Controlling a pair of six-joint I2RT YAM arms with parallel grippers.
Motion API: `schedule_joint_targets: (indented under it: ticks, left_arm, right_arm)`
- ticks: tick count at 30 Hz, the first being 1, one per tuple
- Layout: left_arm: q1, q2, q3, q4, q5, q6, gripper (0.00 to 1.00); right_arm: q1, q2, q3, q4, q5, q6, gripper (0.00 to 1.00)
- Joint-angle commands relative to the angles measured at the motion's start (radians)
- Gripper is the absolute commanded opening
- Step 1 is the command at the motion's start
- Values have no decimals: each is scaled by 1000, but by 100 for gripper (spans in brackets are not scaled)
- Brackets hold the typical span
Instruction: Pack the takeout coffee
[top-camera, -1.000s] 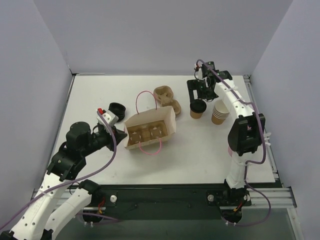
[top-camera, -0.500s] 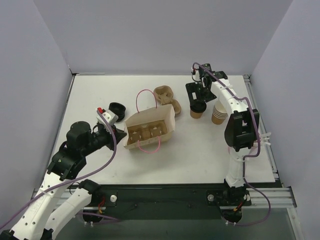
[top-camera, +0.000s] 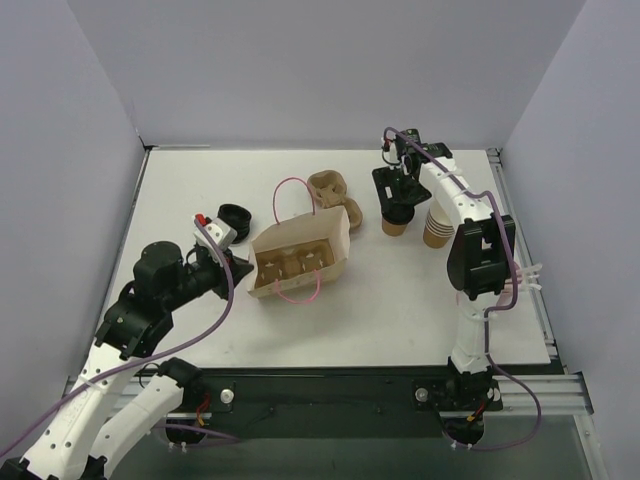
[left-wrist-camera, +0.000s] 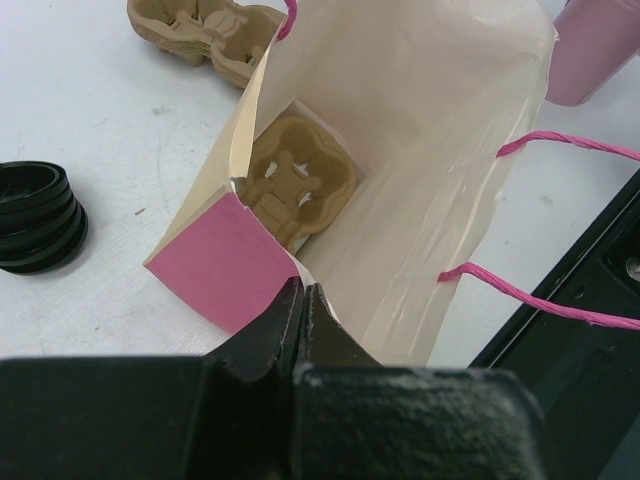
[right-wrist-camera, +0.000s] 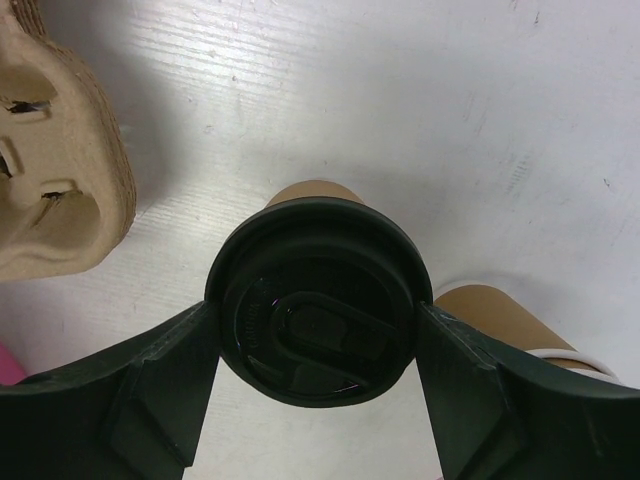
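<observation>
Straddling takeout coffee (right-wrist-camera: 318, 300), right gripper (top-camera: 396, 208) has fingers apart, one each side of black lid; squeezing or not, cannot tell. Cup upright on table (top-camera: 400, 300), just beside lidless cup stack (top-camera: 438, 228), outside bag. Left gripper (left-wrist-camera: 300, 300) clamped on paper bag (left-wrist-camera: 400, 150) rim — likely steadying mouth for loading.

The takeout coffee (right-wrist-camera: 318, 300), a brown kraft-paper cup closed by a round black lid, is found upright. It is flanked by both fingers of the right claw (right-wrist-camera: 318, 345); contact cannot be confirmed.
</observation>
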Motion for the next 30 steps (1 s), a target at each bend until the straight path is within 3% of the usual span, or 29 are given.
schedule_joint_targets:
  ticks: [1, 5, 11, 16, 21, 30]
  left_arm:
    - [3, -1, 26, 15, -17, 0, 0]
    - [3, -1, 27, 9, -22, 0, 0]
    - [3, 9, 40, -9, -41, -29, 0]
    - [4, 18, 53, -20, -57, -61, 0]
    - [6, 55, 96, -14, -144, -109, 3]
    - [10, 182, 234, -144, -241, -184, 8]
  right_arm:
    - [13, 14, 24, -40, 54, -7, 71]
    - [13, 5, 22, -39, 51, -7, 61]
    - [14, -65, 22, -45, 56, -3, 55]
    - [14, -237, 24, -50, 39, 19, 50]
    - [19, -447, -24, -30, -12, 46, 47]
    - [146, -639, 5, 29, -90, 22, 47]
